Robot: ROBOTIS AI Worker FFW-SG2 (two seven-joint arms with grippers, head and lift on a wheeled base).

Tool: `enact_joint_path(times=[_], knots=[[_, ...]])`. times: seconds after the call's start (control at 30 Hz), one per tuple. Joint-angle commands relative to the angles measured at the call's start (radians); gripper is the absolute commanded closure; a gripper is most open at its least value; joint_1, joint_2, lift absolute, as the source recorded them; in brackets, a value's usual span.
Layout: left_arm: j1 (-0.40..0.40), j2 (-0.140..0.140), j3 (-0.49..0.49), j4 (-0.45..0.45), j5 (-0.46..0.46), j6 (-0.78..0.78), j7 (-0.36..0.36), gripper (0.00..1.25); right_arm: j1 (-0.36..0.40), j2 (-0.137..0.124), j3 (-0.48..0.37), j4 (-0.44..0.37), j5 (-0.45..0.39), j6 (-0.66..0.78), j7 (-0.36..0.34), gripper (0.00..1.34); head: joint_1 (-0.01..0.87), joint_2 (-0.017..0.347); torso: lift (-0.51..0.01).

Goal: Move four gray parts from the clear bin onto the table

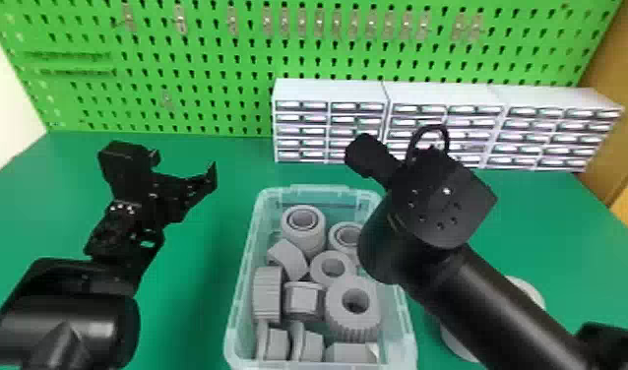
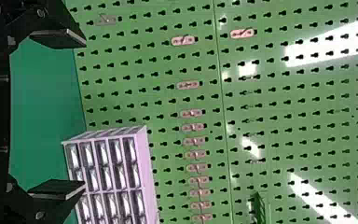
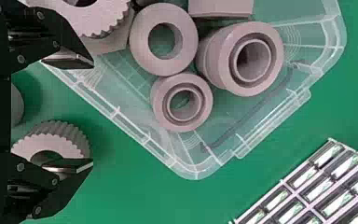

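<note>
- Gray parts (image 1: 336, 320): about ten noted inside the clear bin (image 1: 245, 278), crowded together at its near end and middle. Shapes vary: plain rings, toothed rings, collars, and an angled block (image 1: 287, 260) resting tilted near the left wall.
- A tall collar (image 1: 303, 241) stands upright towards the far end, its opening facing up. A smaller collar (image 3: 182, 102) sits beside it, near the bin's far right corner.
- Outside the bin: two gray parts are seen on the worktop (image 1: 195, 305), just right of the bin. One is a toothed ring (image 3: 70, 135); the other is mostly hidden.
- Right tool (image 1: 436, 197): positioned above the right side of the bin, its tips hidden behind its arm from the head view. In the right wrist view the two fingers of the tool (image 3: 84, 112) stand wide apart, with no part gripped.
- Left tool (image 1: 185, 165): over the worktop, left of the bin and apart from it. Fingers spread wide, nothing held.
- Behind the bin: white drawer cabinets (image 1: 328, 91) in a row at the back of the worktop, small drawers facing forward.
- Rear: a green pegboard (image 1: 219, 54) rises behind the cabinets, with small clips (image 1: 180, 19) fixed across its upper area.
</note>
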Motion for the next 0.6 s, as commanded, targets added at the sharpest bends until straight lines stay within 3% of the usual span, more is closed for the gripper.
enact_joint_path(times=[0.0,0.17,0.57], knots=[[-0.004,0.0,-0.004,0.007,0.0,0.0,0.0,0.21,-0.015,0.015,0.017,0.024,0.002,0.008,0.011,0.51,0.678,0.034,-0.05],[-0.006,0.0,-0.007,0.01,0.0,0.0,0.0,0.21,-0.028,0.031,0.019,0.027,0.002,0.012,0.011,0.51,0.678,0.034,-0.05],[-0.014,0.0,-0.018,0.027,-0.002,0.0,0.0,0.21,-0.052,0.038,0.068,0.073,0.002,0.012,0.011,0.51,0.678,0.034,-0.05]])
